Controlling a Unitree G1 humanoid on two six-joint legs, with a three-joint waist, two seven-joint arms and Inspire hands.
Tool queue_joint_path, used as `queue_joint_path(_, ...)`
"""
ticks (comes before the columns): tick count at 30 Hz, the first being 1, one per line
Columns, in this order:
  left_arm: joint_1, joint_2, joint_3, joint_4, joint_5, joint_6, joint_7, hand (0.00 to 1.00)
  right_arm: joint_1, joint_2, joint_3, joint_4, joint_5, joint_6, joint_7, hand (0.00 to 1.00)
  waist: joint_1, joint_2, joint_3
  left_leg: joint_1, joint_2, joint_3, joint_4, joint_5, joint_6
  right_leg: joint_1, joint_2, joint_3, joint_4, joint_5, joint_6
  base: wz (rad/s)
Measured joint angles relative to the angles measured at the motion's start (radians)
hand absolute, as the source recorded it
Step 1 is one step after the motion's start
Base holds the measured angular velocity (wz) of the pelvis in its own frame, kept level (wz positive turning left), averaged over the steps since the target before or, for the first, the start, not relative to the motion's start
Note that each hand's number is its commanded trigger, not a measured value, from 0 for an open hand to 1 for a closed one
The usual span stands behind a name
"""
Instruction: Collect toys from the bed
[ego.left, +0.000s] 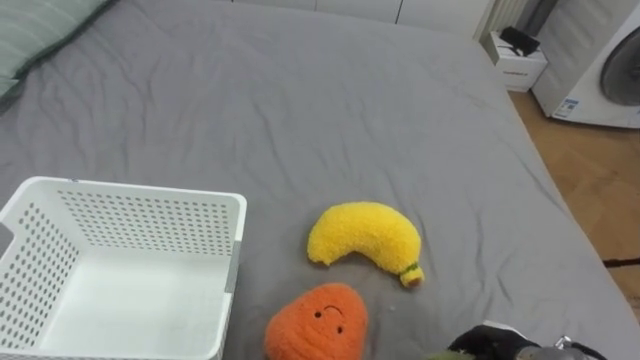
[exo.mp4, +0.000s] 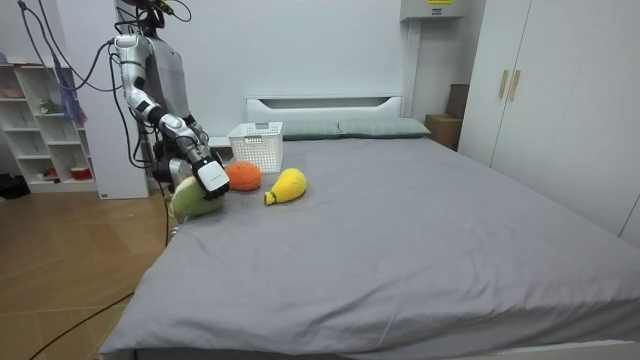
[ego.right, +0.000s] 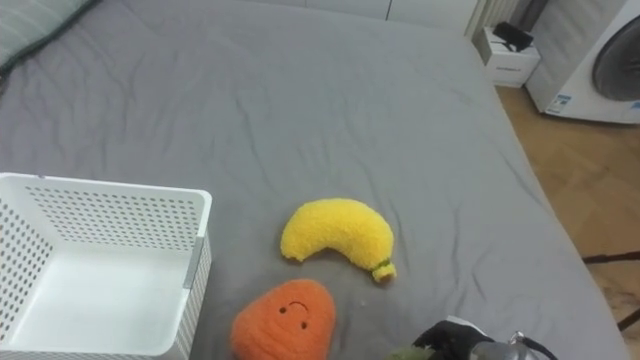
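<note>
Grey bed (ego.left: 400, 120) takes up most of both eye views. The white perforated basket (ego.left: 150, 205) sits at the lower left of the frame, on the sheet, with nothing visible inside it. The yellow banana plush (ego.left: 360, 235) lies at lower centre, just right of the basket and apart from it. The orange plush with a face (ego.left: 318, 322) is at the bottom edge, just below the banana and near the basket's corner. The right hand (ego.left: 495, 342) enters at the bottom right corner, partly cut off. In the room view the robot stands at the bed's side on the room view's left. There the hand rests on a green plush toy (exo.mp4: 192, 202) at the bed edge, just left of the orange plush. Can't tell whether the fingers grip it. A striped pillow (ego.left: 40, 30) is at upper left, a white washing machine at upper right.
</note>
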Motion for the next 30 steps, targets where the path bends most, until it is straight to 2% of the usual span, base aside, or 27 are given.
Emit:
queue_joint_path(5,-0.004,0.000,0.007,0.000,-0.001,-0.001,0.002,0.00,0.000,0.002,-0.005,-0.015,-0.002,-0.001,-0.063,1.00,0.000,-0.003,0.0072,-0.001,0.000,0.002,-0.006,0.000,0.000,0.000,0.000,0.002,0.002,0.000,0.000,0.00)
queue_joint_path(9,-0.003,-0.001,0.009,0.000,0.001,-0.002,0.000,0.00,0.000,0.002,-0.012,-0.098,-0.006,-0.001,-0.099,1.00,-0.005,-0.002,0.0077,-0.008,-0.001,0.002,0.001,0.000,0.000,-0.002,-0.001,0.002,0.000,0.000,0.000,0.00)
queue_joint_path(15,-0.005,-0.001,0.008,0.000,-0.001,-0.002,-0.002,0.00,-0.009,0.002,-0.060,-0.406,-0.037,-0.003,-0.131,1.00,-0.031,0.004,0.0124,-0.022,-0.001,0.001,0.002,0.000,0.000,-0.017,0.001,0.002,0.001,0.000,0.000,0.01)
queue_joint_path(17,-0.009,-0.002,0.010,0.004,-0.001,-0.004,-0.003,0.00,-0.015,0.002,-0.079,-0.510,-0.023,-0.002,-0.146,1.00,-0.030,0.007,0.0144,-0.026,-0.001,-0.001,0.002,0.000,0.000,-0.017,0.000,0.000,0.001,0.000,0.000,0.00)
queue_joint_path(27,-0.013,-0.001,0.007,0.004,0.000,-0.012,-0.006,0.00,-0.118,0.004,-0.080,-0.667,0.089,-0.002,-0.182,1.00,-0.024,0.006,0.0150,-0.033,-0.001,-0.003,0.001,0.000,0.000,-0.018,0.000,-0.004,0.002,0.000,0.000,0.00)
queue_joint_path(30,-0.013,-0.002,0.001,0.001,-0.001,-0.021,-0.004,0.00,-0.144,0.013,-0.073,-0.726,0.095,-0.002,-0.207,1.00,0.000,0.007,0.0143,-0.032,-0.001,-0.004,0.000,0.000,0.000,-0.016,0.000,-0.008,0.002,0.000,0.000,0.00)
